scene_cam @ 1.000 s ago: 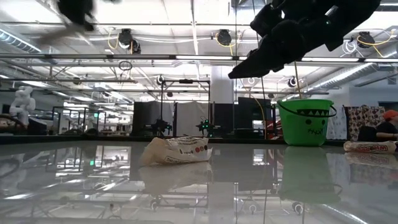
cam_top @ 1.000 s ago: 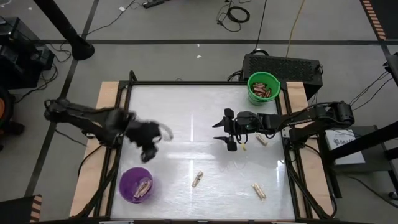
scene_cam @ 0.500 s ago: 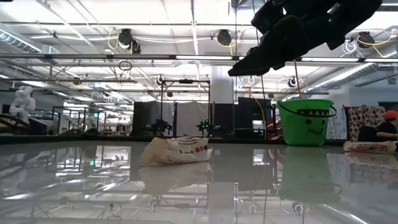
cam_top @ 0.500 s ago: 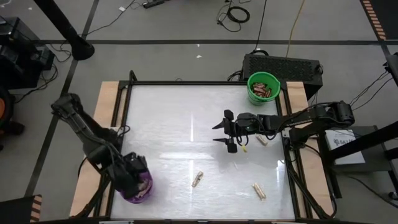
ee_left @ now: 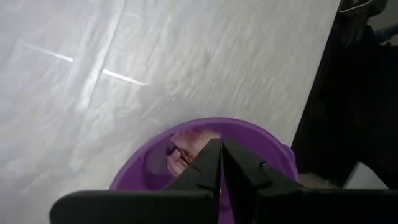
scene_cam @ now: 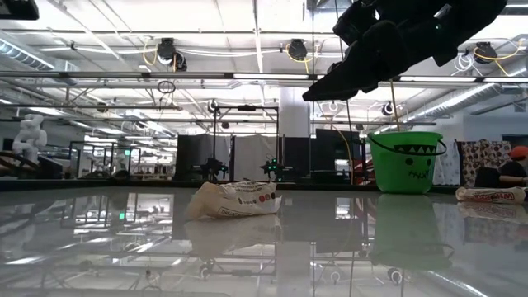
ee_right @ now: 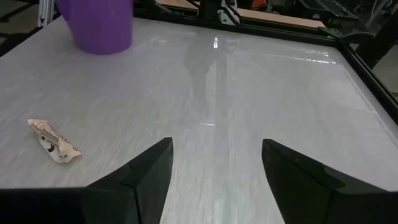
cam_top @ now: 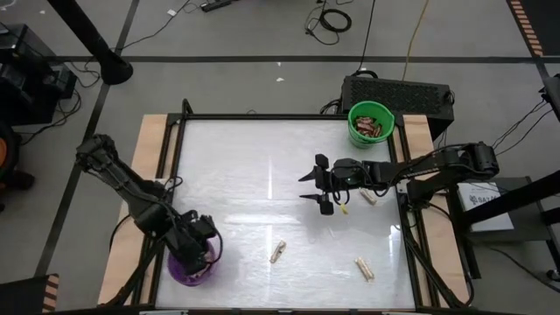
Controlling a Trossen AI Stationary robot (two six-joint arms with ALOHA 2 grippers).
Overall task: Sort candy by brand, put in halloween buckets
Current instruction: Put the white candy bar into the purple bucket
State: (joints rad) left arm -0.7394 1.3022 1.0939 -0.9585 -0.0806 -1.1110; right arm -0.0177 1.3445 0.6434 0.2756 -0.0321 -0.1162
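The purple bucket [cam_top: 188, 267] stands at the table's near left with pale candy [ee_left: 185, 154] inside. My left gripper [ee_left: 221, 149] hangs just above its opening, pointing steeply down, fingers shut with nothing showing between them. The green bucket [cam_top: 371, 123] at the far right holds red-brown candy. My right gripper [cam_top: 317, 185] hovers open above the table's middle right. Pale candy bars lie flat on the table: one [cam_top: 278, 252] near the middle, one [cam_top: 364, 268] at the near right, one [cam_top: 368, 197] beside the right arm.
A black frame [cam_top: 262, 116] runs round the white table top. The table's middle and far left are bare. The low view shows a candy [scene_cam: 235, 200] in front and the green bucket [scene_cam: 404, 161] behind on the right. A black box [cam_top: 398, 92] stands beyond the far right corner.
My left arm has swung from the table's left middle toward the near edge and sunk a little; its gripper now hangs over the purple bucket. Most of that swing came early in the second.
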